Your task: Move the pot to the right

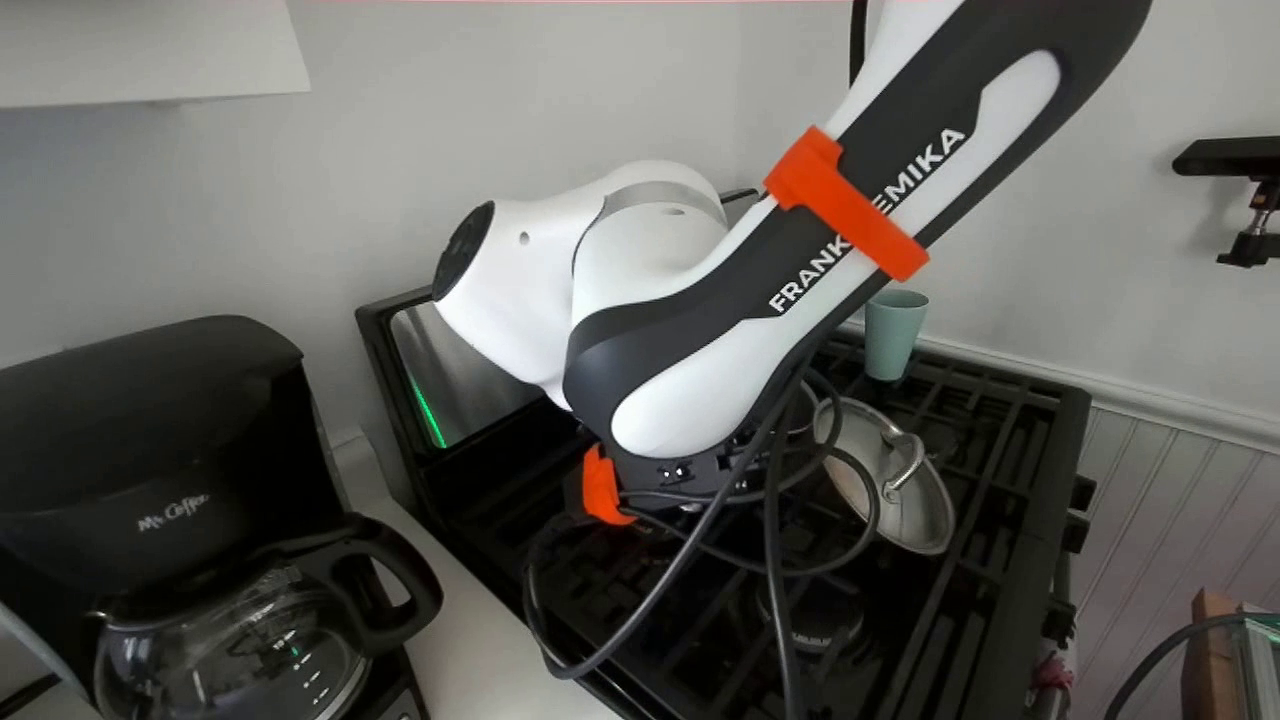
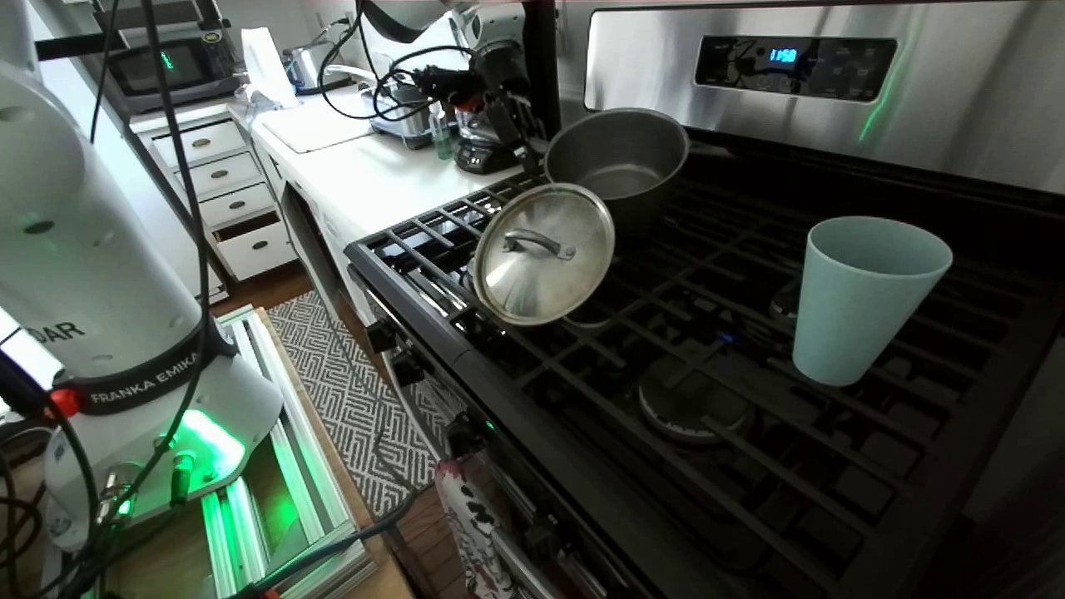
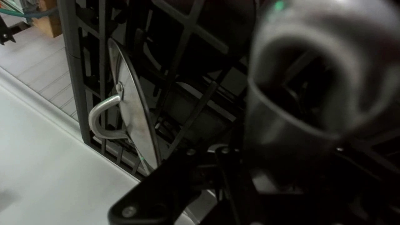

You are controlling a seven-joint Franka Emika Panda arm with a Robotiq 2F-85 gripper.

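A: Kitchen: black-grated gas-stove worktop (image 2: 582, 416), steel panel (image 2: 815, 125) behind it. In an exterior view, how far along was the task?

B: The pot (image 2: 620, 166) was at the rear of the worktop, well apart from the upright teal cup (image 2: 869, 299). The lid (image 2: 545, 254) was off it, tilted in front; contact between them unclear. I judged the rightward move not yet made.

A: The tool (image 2: 528, 147)?

B: Just beside the pot's rim, too dark to read. Could not tell whether it had closed on anything.

A: Writing?

B: The display (image 2: 795, 71) read 11:50. The arm's base (image 2: 125, 433) carried "FRANKA EMIKA" and, above, "DAR", apparently part of a longer word.

A: In an exterior view, more print?

B: The coffee maker (image 1: 150, 440) bore "Mr. Coffee"; the forearm (image 1: 740, 325), "FRANK", then "EMIKA" past an orange band (image 1: 840, 210). The arm hid most of the pot.

A: Wrist view?

B: Lid at left; close up, blurred bright metal (image 3: 359, 75), possibly the pot's, near the tool. Grip again uncertain. Left to do, in my judgement: carry right, set down. No legible writing.
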